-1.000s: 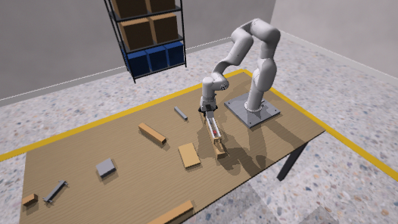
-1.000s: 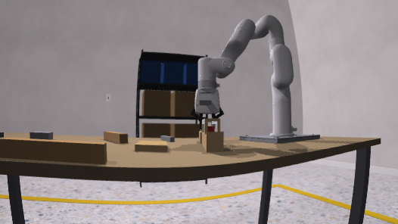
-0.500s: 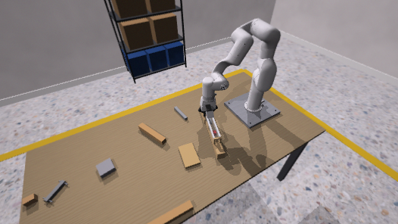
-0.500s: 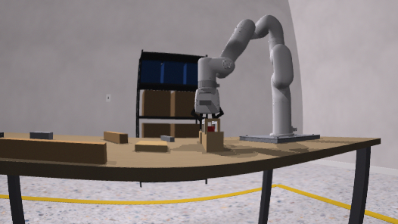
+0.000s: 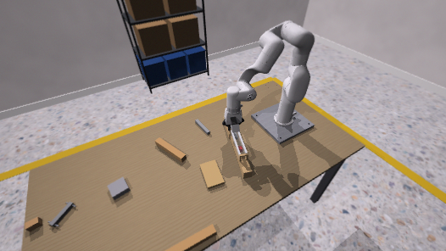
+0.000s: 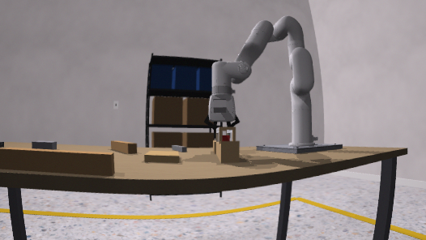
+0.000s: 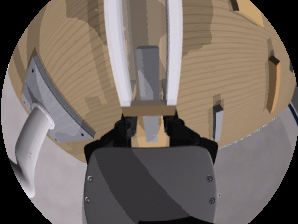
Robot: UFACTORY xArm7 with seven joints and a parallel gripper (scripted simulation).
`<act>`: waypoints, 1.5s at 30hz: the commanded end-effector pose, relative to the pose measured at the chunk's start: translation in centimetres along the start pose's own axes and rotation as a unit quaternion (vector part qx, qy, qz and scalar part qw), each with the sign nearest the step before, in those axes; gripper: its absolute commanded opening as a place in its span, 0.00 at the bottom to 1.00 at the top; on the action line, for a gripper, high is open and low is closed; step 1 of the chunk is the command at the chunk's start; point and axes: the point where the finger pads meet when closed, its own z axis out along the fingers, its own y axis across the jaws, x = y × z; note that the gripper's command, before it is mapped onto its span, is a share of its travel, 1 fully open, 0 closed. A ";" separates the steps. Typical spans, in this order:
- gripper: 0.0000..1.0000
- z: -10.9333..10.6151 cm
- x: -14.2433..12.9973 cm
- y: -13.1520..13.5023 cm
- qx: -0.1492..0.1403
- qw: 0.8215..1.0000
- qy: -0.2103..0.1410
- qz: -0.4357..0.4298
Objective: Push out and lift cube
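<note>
The channel (image 5: 230,137) (image 7: 117,36) has two white walls and lies on the table, running from under my gripper towards the table's front. A wooden block (image 5: 248,168) (image 6: 227,152) caps its far end. The red cube (image 5: 240,147) (image 6: 225,138) sits inside the channel, about halfway along. A grey stick (image 7: 149,79) lies lengthwise in the channel, pointing at the cube and stopping short of it. My gripper (image 5: 232,127) (image 6: 222,125) (image 7: 149,103) hangs at the channel's near end over the stick's near tip, its fingers open on either side of the stick.
On the table are a grey bar (image 5: 203,126), a wooden block (image 5: 170,149), a flat wooden slab (image 5: 212,174), a grey square (image 5: 118,187), a grey rail (image 5: 62,214), a small wooden block (image 5: 33,223) and a long wooden beam (image 5: 192,239). The arm's base plate (image 5: 283,123) stands to the right.
</note>
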 end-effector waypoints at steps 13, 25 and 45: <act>0.38 -7.0 0.0 0.1 -0.002 1.000 0.000 0.000; 0.38 -7.3 -0.2 1.3 -0.002 1.000 0.002 -0.015; 0.38 -7.0 -11.6 17.7 -0.003 0.978 -0.001 -0.210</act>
